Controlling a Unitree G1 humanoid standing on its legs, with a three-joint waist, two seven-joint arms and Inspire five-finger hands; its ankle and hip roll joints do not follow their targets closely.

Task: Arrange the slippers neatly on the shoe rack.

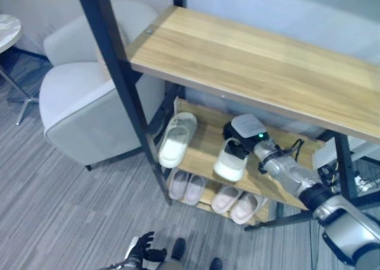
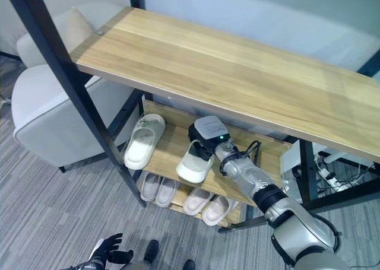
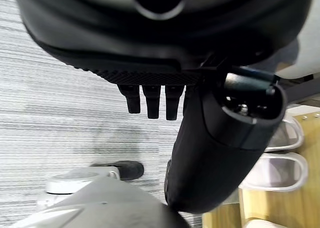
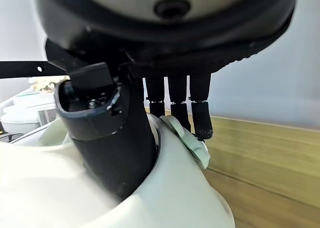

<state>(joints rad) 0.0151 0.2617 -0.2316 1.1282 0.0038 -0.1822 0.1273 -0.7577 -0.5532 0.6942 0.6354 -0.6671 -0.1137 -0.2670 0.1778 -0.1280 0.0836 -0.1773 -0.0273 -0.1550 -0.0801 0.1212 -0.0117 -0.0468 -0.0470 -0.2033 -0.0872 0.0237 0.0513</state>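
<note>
Here, right hand (image 2: 205,140) on slipper (image 2: 191,167)

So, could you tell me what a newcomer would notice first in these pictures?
The right hand grips a pale slipper on the shoe rack's middle shelf, with its mate lying further left. Two more pairs sit on the bottom shelf, and a light armchair stands left of the rack.

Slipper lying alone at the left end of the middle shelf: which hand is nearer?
Right. The right hand is on the same shelf, gripping the other slipper beside the lone slipper. The left hand hangs low over the floor, below the rack.
</note>
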